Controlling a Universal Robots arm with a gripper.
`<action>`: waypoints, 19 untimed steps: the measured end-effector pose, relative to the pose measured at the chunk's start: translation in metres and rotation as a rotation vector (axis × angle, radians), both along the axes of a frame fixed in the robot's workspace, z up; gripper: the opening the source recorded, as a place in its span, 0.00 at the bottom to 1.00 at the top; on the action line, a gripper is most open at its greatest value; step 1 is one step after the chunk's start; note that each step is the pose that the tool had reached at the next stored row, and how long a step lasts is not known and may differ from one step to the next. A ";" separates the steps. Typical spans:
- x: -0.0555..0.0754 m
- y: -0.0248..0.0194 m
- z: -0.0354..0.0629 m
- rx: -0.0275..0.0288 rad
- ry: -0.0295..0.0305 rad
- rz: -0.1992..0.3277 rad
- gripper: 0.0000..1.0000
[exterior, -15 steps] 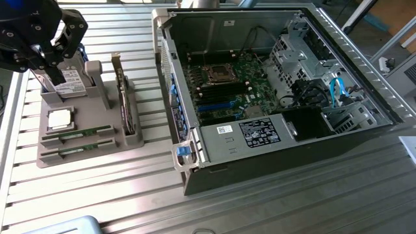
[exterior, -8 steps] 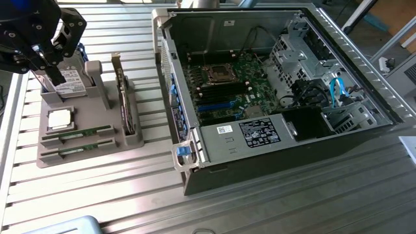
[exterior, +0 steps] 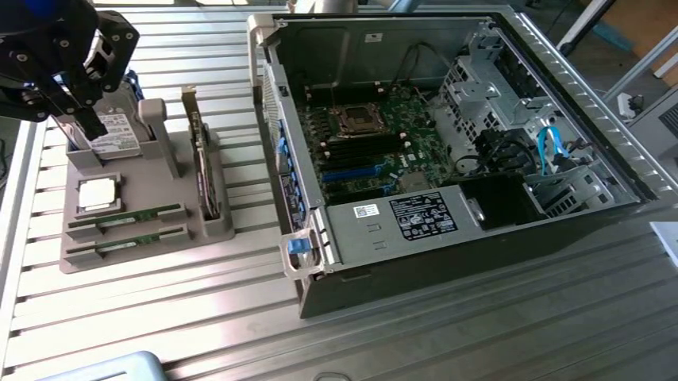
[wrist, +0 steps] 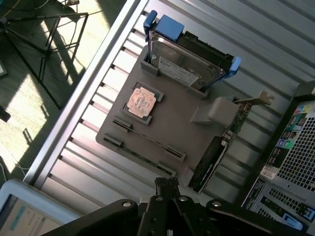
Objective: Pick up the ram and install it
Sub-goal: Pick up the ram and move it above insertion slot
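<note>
We see the claw (exterior: 94,128) (wrist: 166,186) pinched fully together with nothing between its fingers, hanging in the air above the grey holder tray (exterior: 148,186) (wrist: 172,123). In the exterior view it stands over the tray's far end, in front of the hard drive (exterior: 109,141) (wrist: 184,61) that sits upright in its cradle there. The ram is well apart from the claw and untouched: one ram stick (exterior: 127,218) (wrist: 150,140) lies edge-up in a slot at the tray's near end, and the other ram stick (exterior: 127,243) (wrist: 140,157) lies parallel just beside it in the next slot. Between them and the drive we find the square processor chip (exterior: 98,193) (wrist: 141,102) lying flat in its recess. An expansion card (exterior: 202,159) (wrist: 211,157) stands upright along the tray's side nearest the computer. Further out, toward the exterior view's right, the open computer case (exterior: 593,119) lies on the ribbed metal table (exterior: 477,333), its motherboard (exterior: 371,151) facing up.
</note>
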State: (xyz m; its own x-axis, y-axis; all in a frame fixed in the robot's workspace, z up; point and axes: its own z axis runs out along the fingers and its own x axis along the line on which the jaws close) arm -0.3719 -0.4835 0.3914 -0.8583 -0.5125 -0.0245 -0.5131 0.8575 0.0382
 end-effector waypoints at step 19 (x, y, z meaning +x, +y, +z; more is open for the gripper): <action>0.000 -0.0001 -0.0004 -0.0008 0.0001 0.280 0.10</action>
